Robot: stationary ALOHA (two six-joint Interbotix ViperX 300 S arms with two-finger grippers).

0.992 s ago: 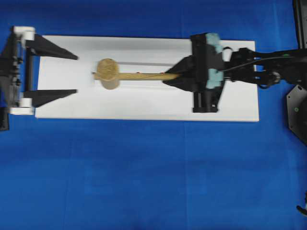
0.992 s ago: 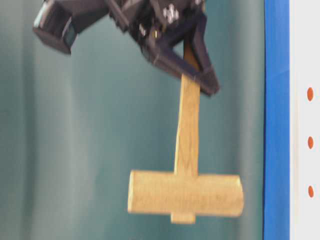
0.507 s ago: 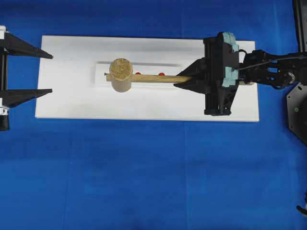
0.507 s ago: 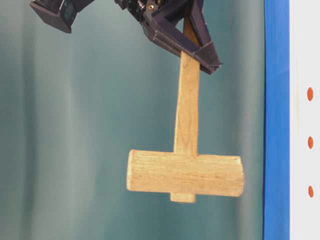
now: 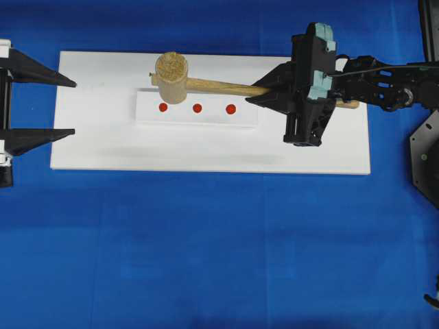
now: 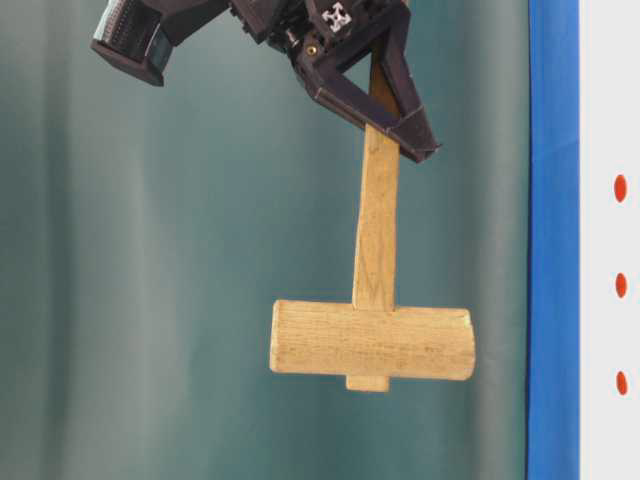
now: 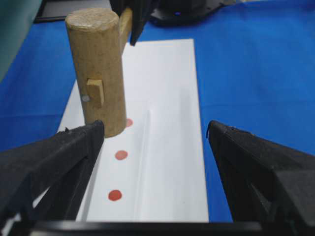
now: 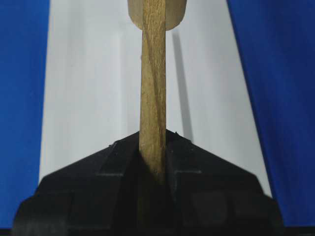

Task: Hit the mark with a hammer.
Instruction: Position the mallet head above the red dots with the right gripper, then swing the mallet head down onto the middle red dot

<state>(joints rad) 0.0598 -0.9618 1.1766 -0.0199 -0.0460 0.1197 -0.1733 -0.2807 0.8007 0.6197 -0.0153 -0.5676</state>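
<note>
At nine o'clock of the white board [image 5: 206,147], the left gripper [image 5: 51,106] waits with its jaws spread wide and empty, I'd guess simply keeping out of the swing. Toward the middle, three red marks [image 5: 197,108] sit in a row on a raised strip. The hammer [image 5: 171,77] has its head just at twelve o'clock of the leftmost mark, lifted off the board. At three o'clock, the right gripper [image 5: 257,92] is clenched partway along the handle. From overhead, height is unreadable; the table-level view shows the head hanging clear of the surface.
</note>
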